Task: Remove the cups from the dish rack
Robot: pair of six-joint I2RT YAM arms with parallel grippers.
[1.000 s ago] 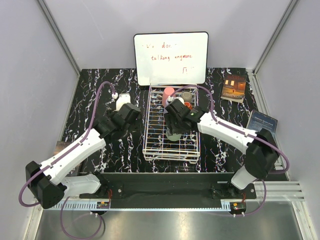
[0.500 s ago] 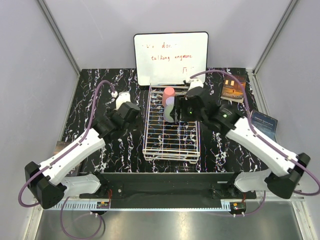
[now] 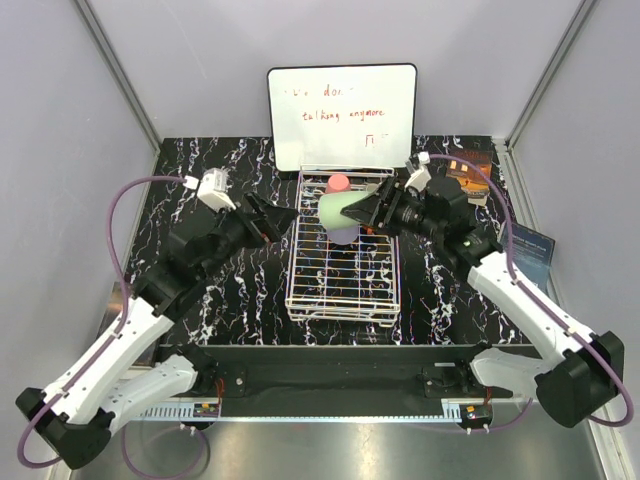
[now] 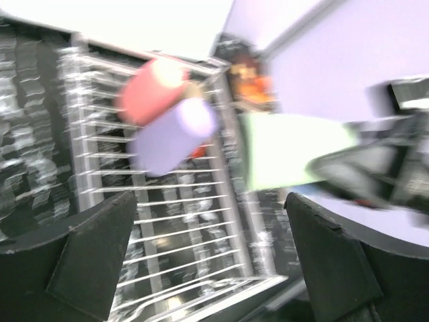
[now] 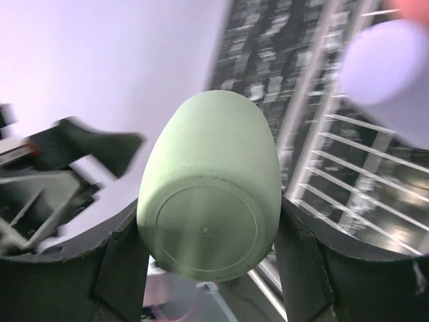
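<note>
While the right claw [image 3: 362, 212] clamps it: pale green plastic tumbler [image 3: 338, 212] hangs sideways above the white wire dish rack [image 3: 300, 300].
Left claw [image 3: 283, 214]: wide open, empty, near the tumbler.
Remaining: lavender tumbler [image 4: 171, 137] and pink tumbler [image 4: 151, 90] in the rack; the green one is not yet on the black marbled tabletop [image 3: 250, 290].

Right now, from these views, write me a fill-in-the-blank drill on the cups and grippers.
1. The right gripper grips the held cup, which is pale ____.
2. The left gripper holds nothing; its jaws are ____.
3. Of the lavender cup and the pink cup in the dish rack, the one nearer the whiteboard is the ____ one.
Missing words: green; open; pink.
</note>
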